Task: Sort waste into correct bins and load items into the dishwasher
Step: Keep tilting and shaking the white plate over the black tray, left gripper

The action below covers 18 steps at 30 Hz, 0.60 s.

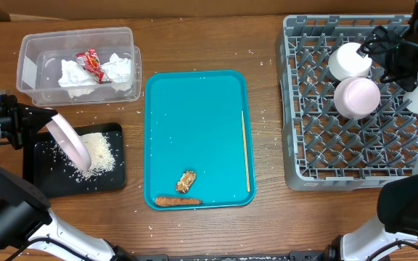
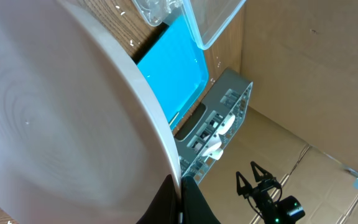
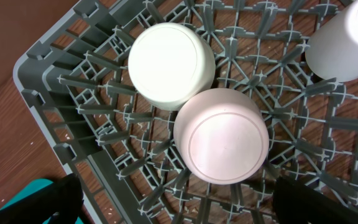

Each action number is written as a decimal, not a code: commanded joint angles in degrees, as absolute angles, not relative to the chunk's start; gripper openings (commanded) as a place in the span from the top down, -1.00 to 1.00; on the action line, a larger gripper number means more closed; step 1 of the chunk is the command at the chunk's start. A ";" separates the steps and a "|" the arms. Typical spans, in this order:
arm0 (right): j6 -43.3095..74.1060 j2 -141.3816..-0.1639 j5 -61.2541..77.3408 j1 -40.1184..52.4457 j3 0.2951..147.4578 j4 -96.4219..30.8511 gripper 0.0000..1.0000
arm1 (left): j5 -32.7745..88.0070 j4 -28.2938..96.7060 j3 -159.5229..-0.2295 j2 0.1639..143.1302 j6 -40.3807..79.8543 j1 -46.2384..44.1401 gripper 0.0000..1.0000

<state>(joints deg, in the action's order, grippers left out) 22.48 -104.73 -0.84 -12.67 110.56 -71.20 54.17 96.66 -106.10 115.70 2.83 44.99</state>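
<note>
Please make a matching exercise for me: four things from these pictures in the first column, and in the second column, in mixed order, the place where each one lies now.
Things:
1. heap of white rice
2. red-and-silver wrapper
3. thin wooden stick
4. white bowl, upside down

Places:
A. grey dish rack
B. teal tray
C. black tray
D. clear tub

Pairs: 1-C, 2-D, 3-B, 4-A.
</note>
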 commanded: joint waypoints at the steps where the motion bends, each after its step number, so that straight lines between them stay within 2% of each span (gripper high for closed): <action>1: 22.76 -103.66 -0.75 -12.60 111.35 -71.02 -1.00 | 53.41 96.86 -105.86 113.47 1.87 43.83 0.92; 5: 22.76 -103.66 -0.75 -12.60 111.35 -71.02 -1.00 | 55.33 96.86 -105.86 113.45 -0.19 41.87 0.92; 11: 22.76 -103.66 -0.75 -12.60 111.35 -71.00 -1.00 | 52.18 96.86 -105.86 112.86 3.18 37.60 0.92; 15: 22.76 -103.66 -0.75 -12.60 111.35 -71.02 -1.00 | 61.87 96.86 -105.86 112.79 0.01 35.90 0.92; 18: 22.76 -103.66 -0.75 -12.60 111.35 -71.02 -1.00 | 61.76 96.86 -105.91 112.57 3.03 35.53 0.91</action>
